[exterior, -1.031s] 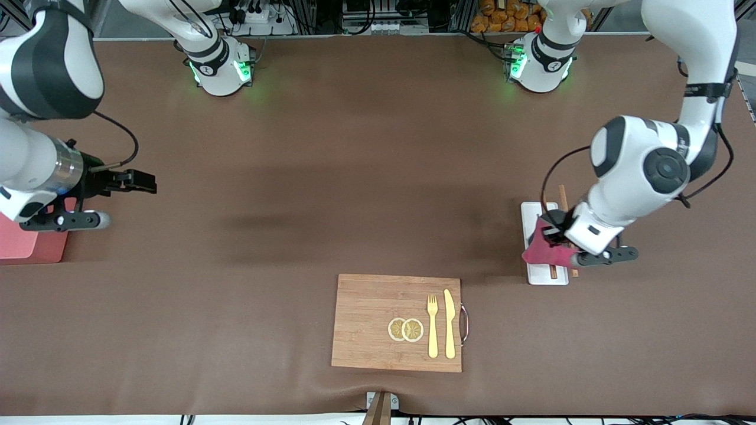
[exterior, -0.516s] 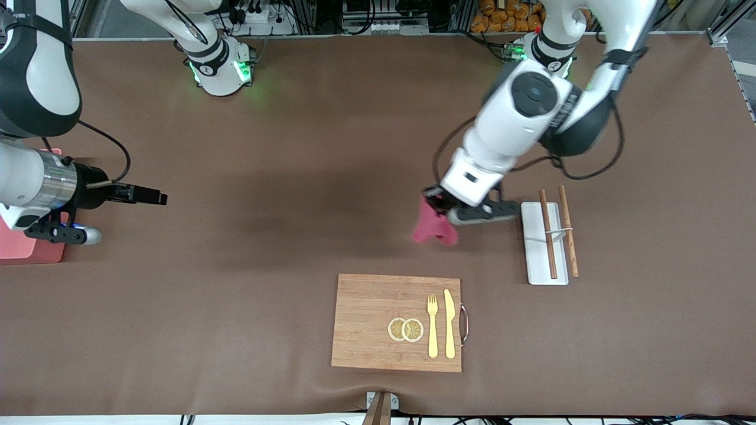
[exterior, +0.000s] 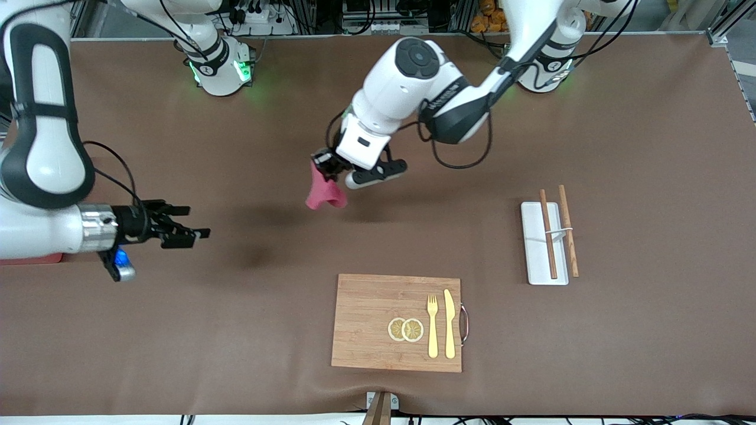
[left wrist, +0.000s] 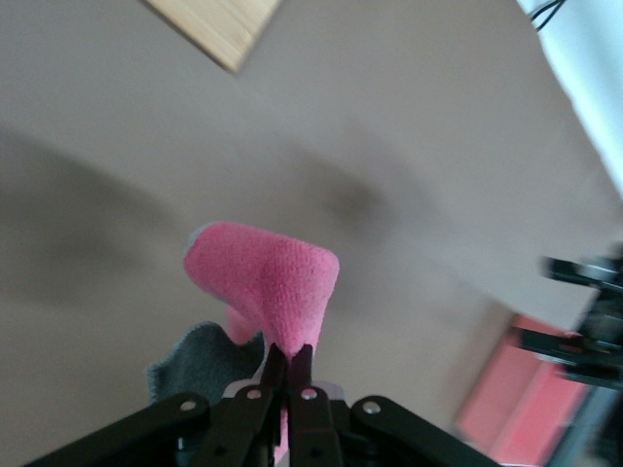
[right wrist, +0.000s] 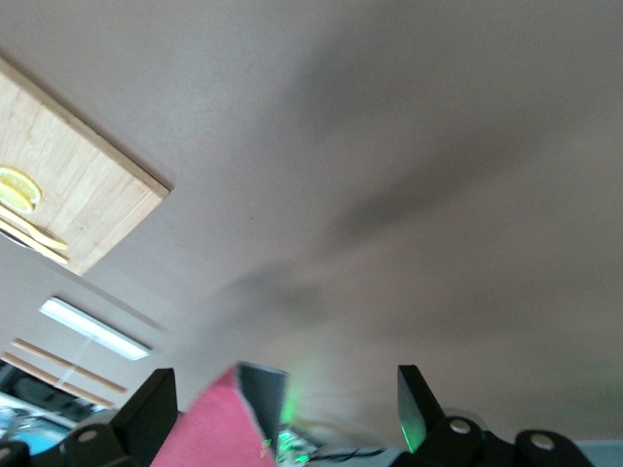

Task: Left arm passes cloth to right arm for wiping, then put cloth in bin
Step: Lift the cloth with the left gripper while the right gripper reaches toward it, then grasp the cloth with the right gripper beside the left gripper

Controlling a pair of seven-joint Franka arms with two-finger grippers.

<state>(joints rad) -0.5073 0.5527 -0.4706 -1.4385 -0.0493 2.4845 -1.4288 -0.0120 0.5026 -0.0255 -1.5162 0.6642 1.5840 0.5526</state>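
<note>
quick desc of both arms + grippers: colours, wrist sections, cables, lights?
Both arms: glossy white shells with dark grey joint bands.

The left arm has a white wrist block, looping black cables and a round dark grey joint cap. The left gripper is black with slim fingers.

The right arm has a shiny silver wrist ring, a black cable and a blue light beneath. The right gripper is black, two-fingered.

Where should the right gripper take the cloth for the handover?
Grip the cloth's free hanging lower end, coming in level from the right arm's end of the table. The left gripper, over bare table, pinches only its top, and the right gripper already faces it, open.
</note>
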